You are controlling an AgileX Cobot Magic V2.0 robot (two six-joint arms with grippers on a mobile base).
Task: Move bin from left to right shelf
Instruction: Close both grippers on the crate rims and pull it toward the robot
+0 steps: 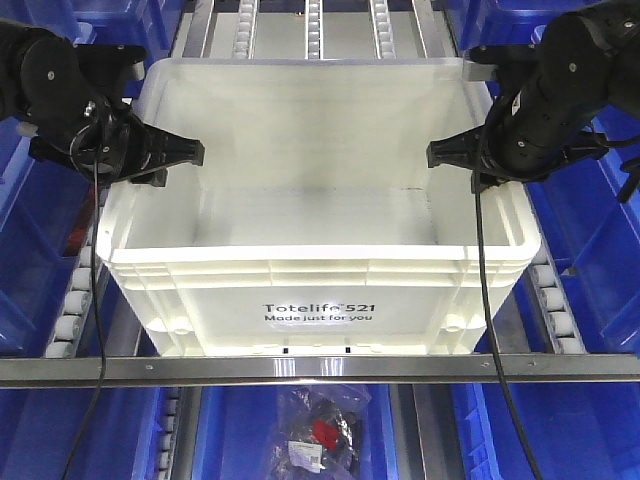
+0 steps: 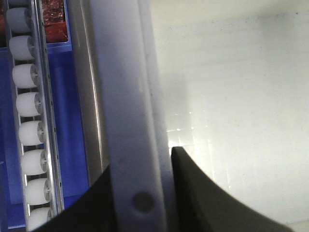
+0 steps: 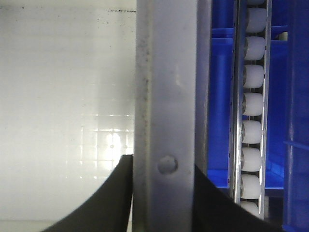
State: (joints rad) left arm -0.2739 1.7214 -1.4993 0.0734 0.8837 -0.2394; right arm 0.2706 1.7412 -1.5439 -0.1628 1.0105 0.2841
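Warehouse: roller flow racks (image 1: pixel 313 25) w/ blue bins (image 1: pixel 600 260)

The bin (image 1: pixel 320 300) has its lower front edge hidden behind the shelf's metal rail (image 1: pixel 320 368). Below the rail, a clear bag (image 1: pixel 322 425) holds small items too blurred to identify. Both wrist views cut off the bin's rim at top and bottom, and the grippers' fingers (image 2: pixel 207 203) at the lower edge. The left arm (image 1: pixel 40 80) and right arm (image 1: pixel 575 80) run off the front view's sides.
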